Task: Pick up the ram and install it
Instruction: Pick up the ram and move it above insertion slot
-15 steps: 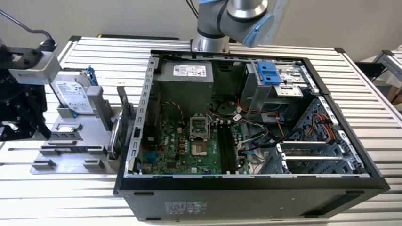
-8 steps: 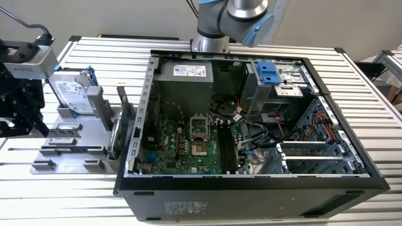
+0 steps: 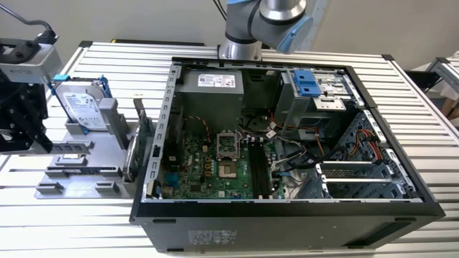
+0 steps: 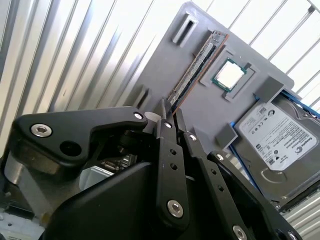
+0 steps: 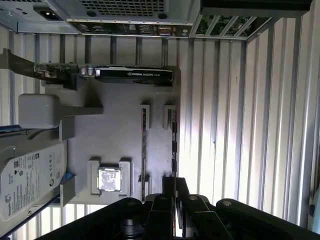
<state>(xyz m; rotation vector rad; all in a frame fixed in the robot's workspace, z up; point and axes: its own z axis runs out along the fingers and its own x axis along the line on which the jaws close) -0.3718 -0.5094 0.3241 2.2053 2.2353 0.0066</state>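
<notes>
The ram [image 4: 195,64] is a thin dark stick held in my gripper above the grey holder plate [image 4: 165,60]. In the first wrist view the ram [image 5: 174,146] runs lengthwise toward my gripper [image 5: 174,186]. In the second wrist view my gripper [image 4: 172,116] grips the stick's near end. Its black fingertips [image 4: 164,111] are drawn almost together, with the stick between them. In the exterior view my gripper [image 3: 29,141] hangs over the holder at that view's left, beside the open computer case [image 3: 154,161]. The motherboard's long black slots [image 3: 261,167] lie inside the case.
On the holder plate are a processor chip [image 4: 229,74], a silver hard drive in a blue frame [image 4: 274,141] and a green card with a metal bracket [image 5: 132,74]. Everything rests on a ribbed metal table [image 3: 107,59]. Loose cables [image 3: 301,150] lie inside the case.
</notes>
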